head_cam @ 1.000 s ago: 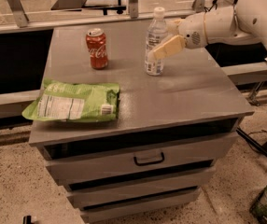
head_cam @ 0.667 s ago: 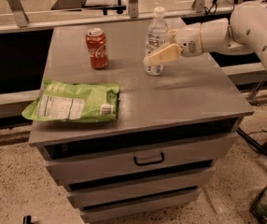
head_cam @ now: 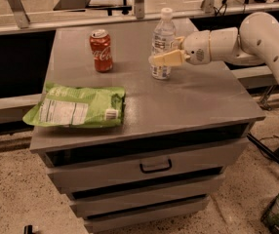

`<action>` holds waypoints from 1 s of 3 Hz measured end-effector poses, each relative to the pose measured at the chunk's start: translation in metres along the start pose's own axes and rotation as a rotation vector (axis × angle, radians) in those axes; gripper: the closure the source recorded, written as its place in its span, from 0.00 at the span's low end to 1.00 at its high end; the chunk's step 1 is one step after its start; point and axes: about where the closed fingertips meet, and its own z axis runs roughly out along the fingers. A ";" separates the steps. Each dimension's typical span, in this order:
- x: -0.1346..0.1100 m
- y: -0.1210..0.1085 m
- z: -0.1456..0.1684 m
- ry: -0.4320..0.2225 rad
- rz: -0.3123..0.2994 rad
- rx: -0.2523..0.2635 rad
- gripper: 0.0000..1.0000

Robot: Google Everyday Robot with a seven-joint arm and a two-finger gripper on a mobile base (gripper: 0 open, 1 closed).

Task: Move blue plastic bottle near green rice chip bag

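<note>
Upper centre: the claw (head_cam: 165,56) meets the upright blue plastic bottle (head_cam: 163,30); whether it pinches cannot be told. Likely next: secure grasp, then carry lower-left toward the green rice chip bag (head_cam: 76,106).

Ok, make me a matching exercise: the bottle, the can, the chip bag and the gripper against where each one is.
1 blue plastic bottle
2 Coca-Cola can
3 green rice chip bag
4 gripper

A lying flat, front left of the cabinet top
B upright, back left
C at the bottle's label, from the right
D upright, back middle

Pairs: 1-D, 2-B, 3-A, 4-C
</note>
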 end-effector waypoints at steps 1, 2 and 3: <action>-0.012 0.006 0.002 0.006 -0.029 0.000 0.85; -0.035 0.019 0.001 -0.013 -0.070 -0.032 1.00; -0.049 0.044 0.003 -0.075 -0.075 -0.083 1.00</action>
